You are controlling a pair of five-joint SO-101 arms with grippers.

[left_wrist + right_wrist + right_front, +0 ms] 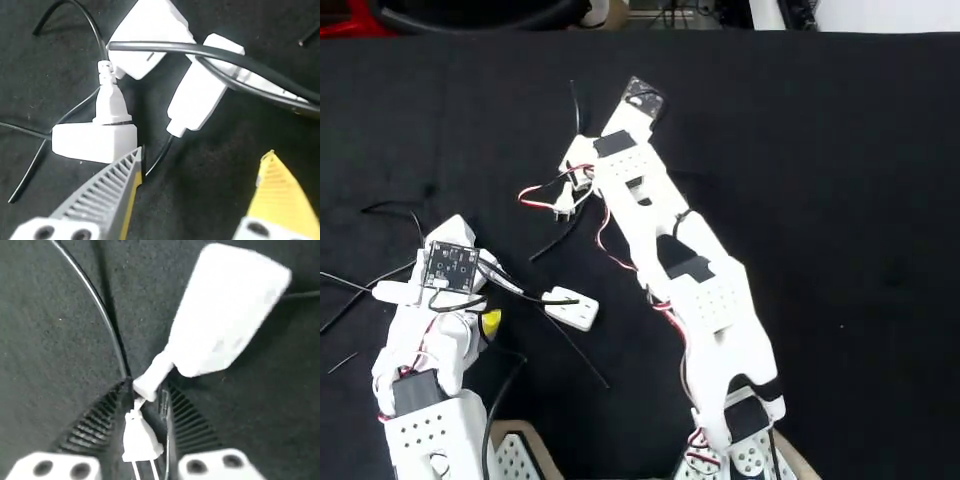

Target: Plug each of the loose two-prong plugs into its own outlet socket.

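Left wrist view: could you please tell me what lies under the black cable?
The black cable crosses one white socket block and a second block; their faces directly beneath it are covered.

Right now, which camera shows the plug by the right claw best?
The right wrist view: the plug lies close up below the right claw, prongs visible. The high view shows it tiny beside that claw. The left wrist view faces another plug, in a socket.

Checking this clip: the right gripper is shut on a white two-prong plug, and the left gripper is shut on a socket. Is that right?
No. The right gripper is closing at the neck of a white socket block, not on a plug, and the left gripper is open and holds nothing. The left wrist view shows this, with the outlet sockets lying beyond it.
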